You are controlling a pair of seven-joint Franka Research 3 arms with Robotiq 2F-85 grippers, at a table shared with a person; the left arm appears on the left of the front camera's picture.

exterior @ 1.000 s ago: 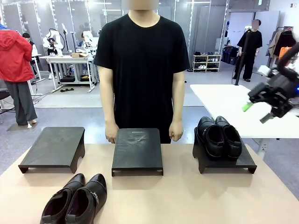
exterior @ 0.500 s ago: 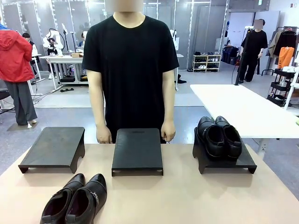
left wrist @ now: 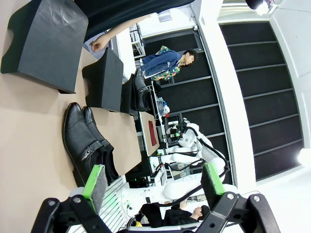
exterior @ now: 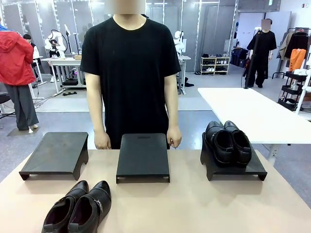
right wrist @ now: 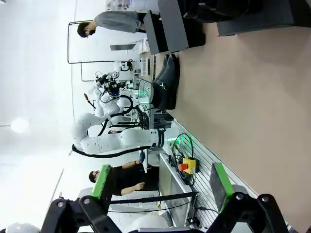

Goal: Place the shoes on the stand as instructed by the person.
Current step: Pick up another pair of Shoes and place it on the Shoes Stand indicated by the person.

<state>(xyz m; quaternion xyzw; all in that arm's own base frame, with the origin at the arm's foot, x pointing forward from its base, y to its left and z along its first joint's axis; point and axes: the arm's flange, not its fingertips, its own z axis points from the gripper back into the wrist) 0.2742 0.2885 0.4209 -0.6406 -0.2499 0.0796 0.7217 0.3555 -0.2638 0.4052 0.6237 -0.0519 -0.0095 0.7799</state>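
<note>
Two grippers are released, with nothing between the fingers. In its wrist view the left gripper (left wrist: 153,171) stands with its jaws spread wide, its green pads (left wrist: 95,180) facing each other across a clear gap, and it is held off the table (exterior: 204,204) on the robot's side of the middle stand (exterior: 143,155). In its wrist view the right gripper (right wrist: 160,177) holds the same pose, jaws fully apart, above the table's near edge and well short of the middle stand.

Near pair of shoes (exterior: 77,209): on the bare table, in front of the middle stand and offset to the robot's left, the two shoes side by side and touching, toes pointing towards the stands.

Middle stand: flat dark platform, top bare. Left stand (exterior: 56,153): level with the middle stand on the robot's left, top bare. Right stand (exterior: 235,169): level with the middle stand on the robot's right.

Second pair of shoes (exterior: 228,141): on the right stand, side by side, on the half of its top closer to the middle stand.

Person (exterior: 131,63): upright directly behind the middle stand, arms straight down. One hand (exterior: 102,141) hangs by its far left corner, fingers loosely curled; the other hand (exterior: 174,137) hangs by its far right corner, also loosely curled
</note>
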